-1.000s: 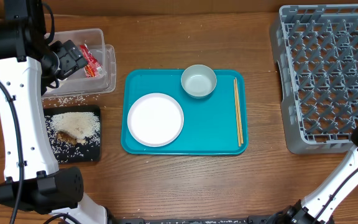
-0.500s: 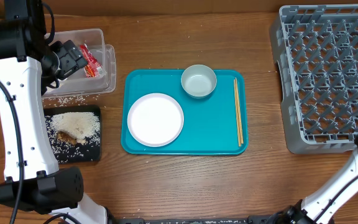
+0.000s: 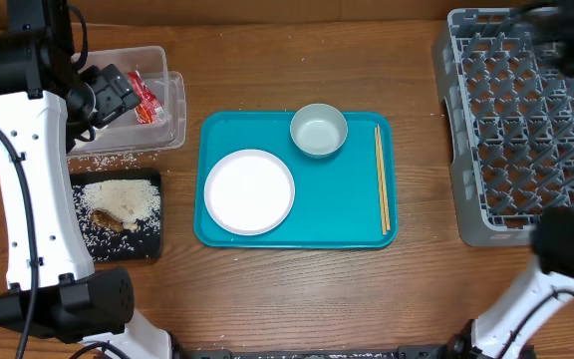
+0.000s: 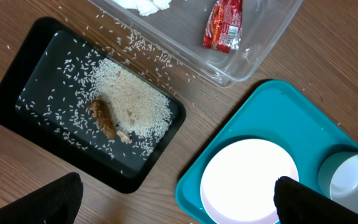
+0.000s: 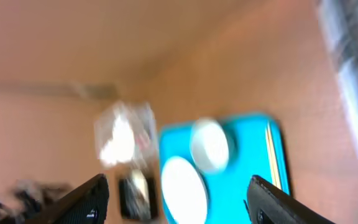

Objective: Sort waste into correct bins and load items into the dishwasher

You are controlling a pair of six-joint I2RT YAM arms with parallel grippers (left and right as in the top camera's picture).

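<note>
Wrapper (image 3: 144, 100) just beside L claw (image 3: 117, 93).

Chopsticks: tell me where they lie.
In the overhead view, the chopsticks lie along the right edge of the teal tray, just right of the grey-green bowl.

Looking down on a robot lab bench, staged as a mealtime clear-up. Plain wood-grain tabletop (image 3: 267, 299) filling the overhead view. White-shelled left arm (image 3: 28, 199) planted at one edge, right arm (image 3: 526, 299) just a blur at the other. Canteen-style props laid out: teal tray (image 3: 337, 199) carrying a white plate (image 3: 249, 191), a pale bowl (image 3: 319, 131) and chopsticks (image 3: 381, 179). Grey pegged dish rack (image 3: 526, 120) sitting straight on the wood. Clear tub (image 3: 167, 120) and black tray (image 3: 128, 247) close together, rice (image 3: 123, 196) heaped and scattered there. Surrounding room too smeared in the right wrist view to read.
</note>
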